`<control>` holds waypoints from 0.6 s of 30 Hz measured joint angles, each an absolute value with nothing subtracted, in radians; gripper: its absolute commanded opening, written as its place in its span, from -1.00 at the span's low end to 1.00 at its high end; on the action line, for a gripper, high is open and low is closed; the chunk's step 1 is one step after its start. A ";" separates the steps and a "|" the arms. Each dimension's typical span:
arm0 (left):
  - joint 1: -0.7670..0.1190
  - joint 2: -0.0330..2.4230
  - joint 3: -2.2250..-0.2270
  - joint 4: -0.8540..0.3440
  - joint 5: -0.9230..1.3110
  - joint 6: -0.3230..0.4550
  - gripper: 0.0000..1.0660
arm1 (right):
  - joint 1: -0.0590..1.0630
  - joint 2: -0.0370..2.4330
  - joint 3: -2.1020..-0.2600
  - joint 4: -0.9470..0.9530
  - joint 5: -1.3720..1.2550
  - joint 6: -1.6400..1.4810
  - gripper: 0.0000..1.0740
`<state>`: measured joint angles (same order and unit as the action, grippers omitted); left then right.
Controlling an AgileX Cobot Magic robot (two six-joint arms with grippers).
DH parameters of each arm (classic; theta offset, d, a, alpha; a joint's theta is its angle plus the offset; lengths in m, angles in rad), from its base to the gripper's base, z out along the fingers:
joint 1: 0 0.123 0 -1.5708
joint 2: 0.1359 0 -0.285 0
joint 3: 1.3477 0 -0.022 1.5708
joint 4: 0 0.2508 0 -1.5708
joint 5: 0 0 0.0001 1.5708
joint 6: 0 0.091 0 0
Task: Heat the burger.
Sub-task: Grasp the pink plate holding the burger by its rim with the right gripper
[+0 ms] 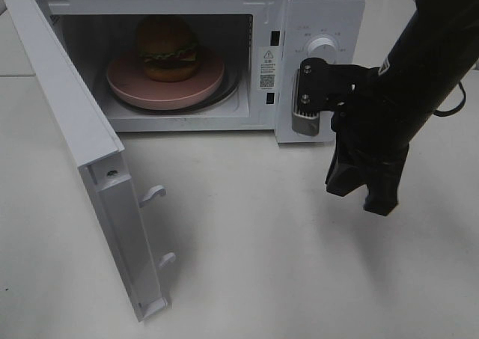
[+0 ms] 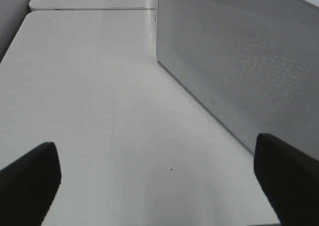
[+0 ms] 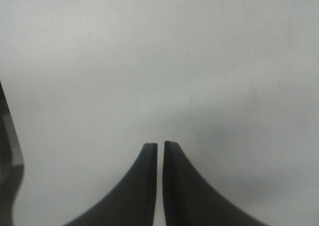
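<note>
Your burger (image 1: 167,47) sits upright on the pink plate (image 1: 127,84) inside the microwave (image 1: 322,10), up and to the left of your right end effector (image 1: 367,193). That end effector hangs in front of the control panel with its fingers pressed almost together, pinching nothing. The door (image 1: 67,107) stands swung wide on its left hinge, its long edge running out across the bench (image 1: 299,264), so closing it likely needs a push from its far, left-hand face. Your left end effector (image 2: 159,186), spread wide and empty, is beside a white dotted panel; I cannot tell whether that is the door or the oven's side. The bench is smooth and white, and nothing lies in the door's arc.
</note>
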<state>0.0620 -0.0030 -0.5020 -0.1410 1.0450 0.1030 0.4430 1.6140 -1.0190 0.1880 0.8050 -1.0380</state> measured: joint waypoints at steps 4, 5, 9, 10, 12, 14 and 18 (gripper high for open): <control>0.062 -0.003 -0.502 -0.141 1.045 0.103 0.84 | 0.443 1.614 -1.022 0.180 0.802 -1.383 -0.85; 0.062 -0.003 -0.502 -0.141 1.045 0.103 0.84 | 0.443 1.614 -1.022 0.180 0.802 -1.383 -0.85; 0.062 -0.003 -0.502 -0.141 1.045 0.103 0.84 | 0.443 1.614 -1.022 0.163 0.748 -1.472 -0.67; 0.062 -0.003 -0.502 -0.141 1.045 0.103 0.84 | 0.448 1.614 -1.022 0.157 0.734 -1.472 -0.59; 0.062 -0.003 -0.502 -0.141 1.045 0.103 0.84 | 0.465 1.614 -1.029 0.138 0.702 -1.472 -0.39; 0.062 -0.003 -0.502 -0.141 1.045 0.103 0.84 | 0.496 1.614 -1.049 0.101 0.650 -1.455 0.03; 0.062 -0.003 -0.502 -0.141 1.045 0.103 0.84 | 0.519 1.614 -1.071 0.068 0.587 -1.408 0.46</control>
